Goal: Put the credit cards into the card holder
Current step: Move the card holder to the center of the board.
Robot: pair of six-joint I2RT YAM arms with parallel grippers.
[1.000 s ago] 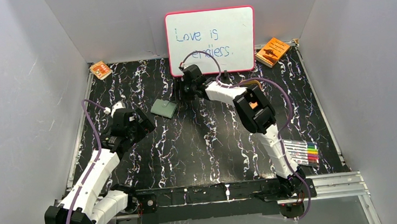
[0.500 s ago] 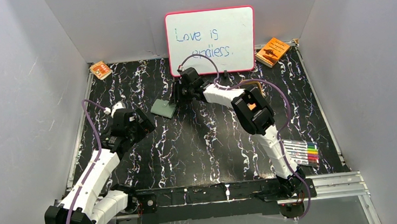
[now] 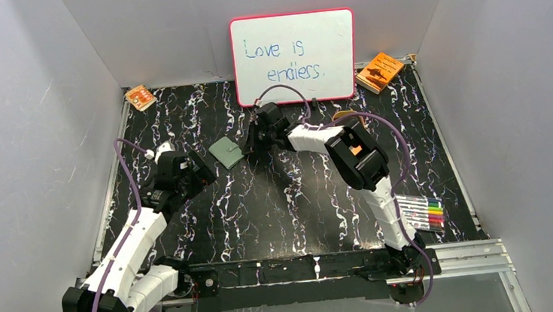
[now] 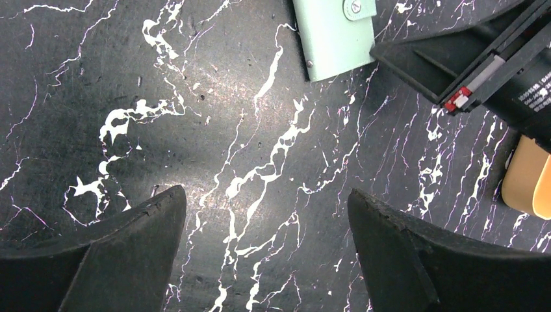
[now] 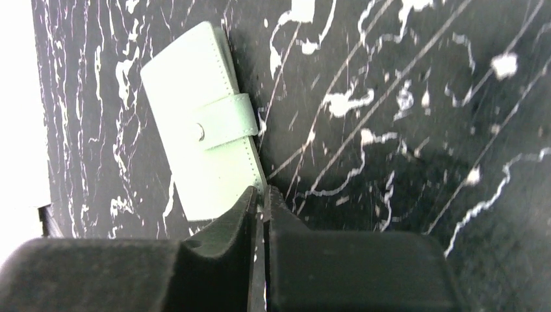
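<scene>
The card holder (image 3: 226,153), a pale grey-green sleeve with a snap strap, lies closed on the black marbled table, left of centre. My right gripper (image 3: 248,145) reaches down to its right edge. In the right wrist view the jaws (image 5: 263,195) are pressed almost together, and the card holder's (image 5: 201,149) near right edge runs into the thin gap between them. My left gripper (image 3: 201,170) hovers to the holder's left, wide open over bare table (image 4: 266,195), with the card holder (image 4: 334,39) and the right gripper (image 4: 468,58) ahead of it. No credit cards show.
A whiteboard (image 3: 293,56) leans on the back wall. Orange booklets lie at the back left (image 3: 140,98) and back right (image 3: 379,71). A pack of markers (image 3: 420,213) sits by the right arm's base. A tan tray (image 4: 529,179) lies behind the right arm.
My right gripper has closed from half open onto the holder's edge and dropped slightly nearer. The holder has turned a little on the table. The left arm has not moved.
</scene>
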